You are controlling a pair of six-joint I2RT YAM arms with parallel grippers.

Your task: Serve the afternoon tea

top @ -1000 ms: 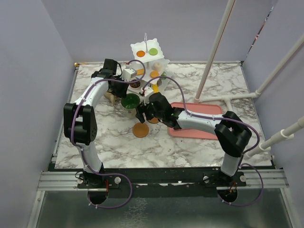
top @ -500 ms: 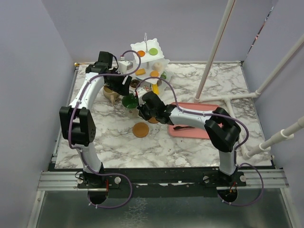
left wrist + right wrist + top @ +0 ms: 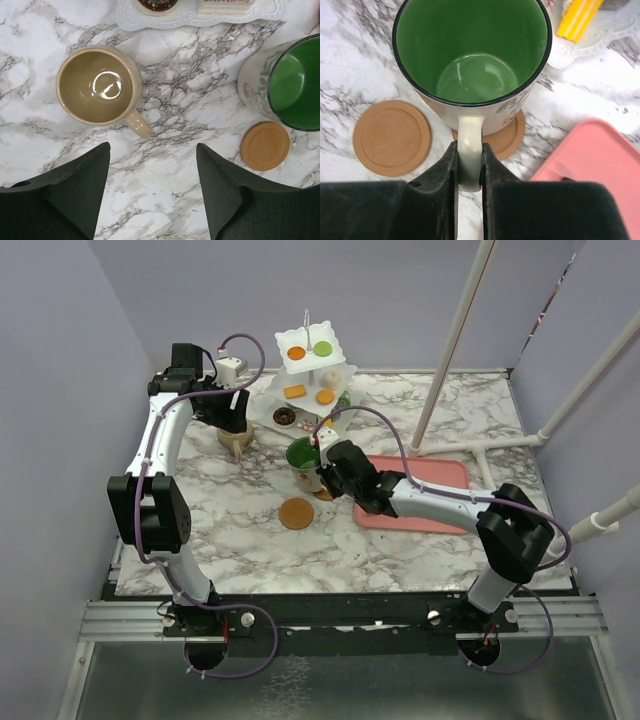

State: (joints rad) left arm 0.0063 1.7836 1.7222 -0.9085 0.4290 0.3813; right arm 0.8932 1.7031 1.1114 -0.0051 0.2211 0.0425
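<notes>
Pastries [image 3: 296,353] sit on the 3-tier stand [image 3: 284,339] at upper centre, so that part looks done. The right gripper [image 3: 468,152] pinches the handle of the green-inside mug [image 3: 470,55], poised over 1 coaster [image 3: 512,136]; I cannot tell whether it rests there. The beige mug [image 3: 97,86], upper left in the left wrist view, stands on bare counter [image 3: 190,100] ahead of the spread left gripper [image 3: 152,155]. The other coaster [image 3: 391,137] is unused. Only the right wrist view shows the pinch clearly.

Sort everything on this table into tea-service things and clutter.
Tea service: white tiered stand, toy pastries, green-inside mug held in the right gripper, beige mug, bare coaster, second coaster partly under the green-inside mug.
Lying about: pink tray, white pipes.
</notes>
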